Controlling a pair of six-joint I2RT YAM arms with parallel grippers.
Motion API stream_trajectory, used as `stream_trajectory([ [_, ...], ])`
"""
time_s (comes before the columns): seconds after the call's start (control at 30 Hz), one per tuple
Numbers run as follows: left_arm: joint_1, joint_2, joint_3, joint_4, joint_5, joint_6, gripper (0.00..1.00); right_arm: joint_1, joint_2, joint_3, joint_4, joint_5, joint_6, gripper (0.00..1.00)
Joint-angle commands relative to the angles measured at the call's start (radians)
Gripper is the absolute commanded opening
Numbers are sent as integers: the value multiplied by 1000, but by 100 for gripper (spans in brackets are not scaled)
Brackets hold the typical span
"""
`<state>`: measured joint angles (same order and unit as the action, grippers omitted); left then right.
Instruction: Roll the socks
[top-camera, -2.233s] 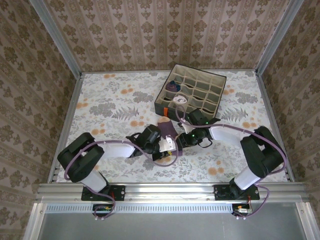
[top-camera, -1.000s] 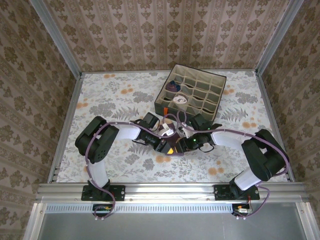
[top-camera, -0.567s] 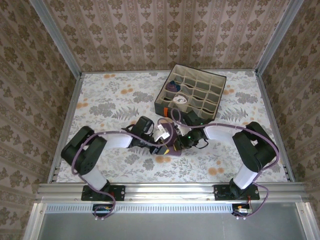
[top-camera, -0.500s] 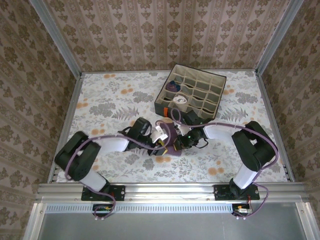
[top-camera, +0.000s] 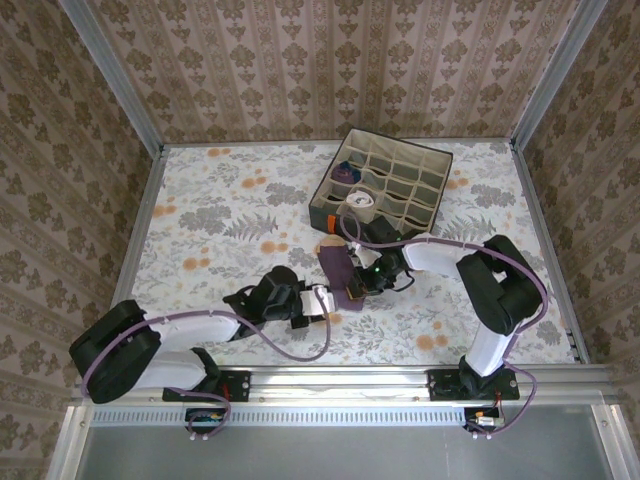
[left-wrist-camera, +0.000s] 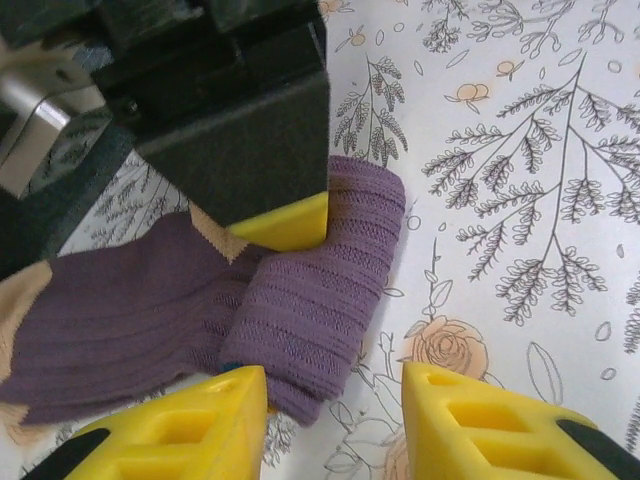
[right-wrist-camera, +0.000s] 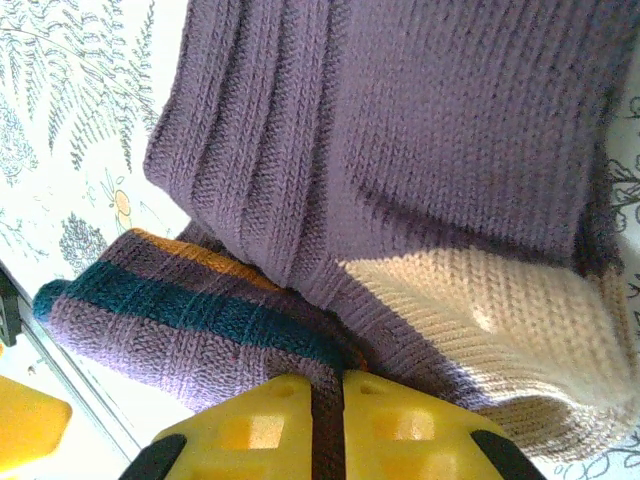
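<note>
Two bundles (top-camera: 358, 203) in grey fabric box (top-camera: 320, 216); purple tan-heeled knit sock (left-wrist-camera: 310, 310) half rolled; right fingers (right-wrist-camera: 400, 420) pinching fold, left fingers (left-wrist-camera: 480, 420) parted, empty.

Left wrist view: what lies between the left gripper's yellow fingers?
The folded end of the purple ribbed sock with tan heel, then bare floral tablecloth, in the left wrist view.

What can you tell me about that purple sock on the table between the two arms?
The purple sock is ribbed knit with a tan heel, lying on the flowered table. One end is folded over the rest, partly rolled. The right fingers are closed on it at the fold; the open left fingers are held back from the folded end. The sock's folded cuff has a teal stripe.
</note>
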<state>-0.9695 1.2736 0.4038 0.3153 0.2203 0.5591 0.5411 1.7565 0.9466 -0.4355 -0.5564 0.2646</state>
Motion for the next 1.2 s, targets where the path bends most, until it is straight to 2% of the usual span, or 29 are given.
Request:
stream_trajectory([
  [0.0,-27,44,66,-13,-61,122,31,-4,81,-24,-126,121,-15,12],
  [0.23,-37,192,124,28,-62,151,34,-5,93,-12,-140,108,-23,12],
  [0.5,-37,321,124,-1,-73,129,28,-18,93,-12,-139,49,-45,13],
  [0.57,-37,346,143,-52,-86,117,22,-19,91,-10,-140,30,-54,15],
  [0.63,-37,366,170,-107,-76,90,11,-20,83,-5,-146,20,-66,18],
  [0.67,-36,374,189,-143,-63,75,4,-21,72,-7,-147,17,-71,21],
  [0.7,-35,383,207,-180,-54,55,0,-22,57,-13,-139,11,-74,29],
  [0.77,-27,398,242,-247,-11,14,0,-38,20,-35,-109,-9,-70,37],
  [0.9,12,431,311,-372,135,-82,0,-108,-90,-127,27,-72,-8,39],
  [1.17,97,476,392,-493,369,-253,0,-127,-293,-233,148,-18,27,41],
])
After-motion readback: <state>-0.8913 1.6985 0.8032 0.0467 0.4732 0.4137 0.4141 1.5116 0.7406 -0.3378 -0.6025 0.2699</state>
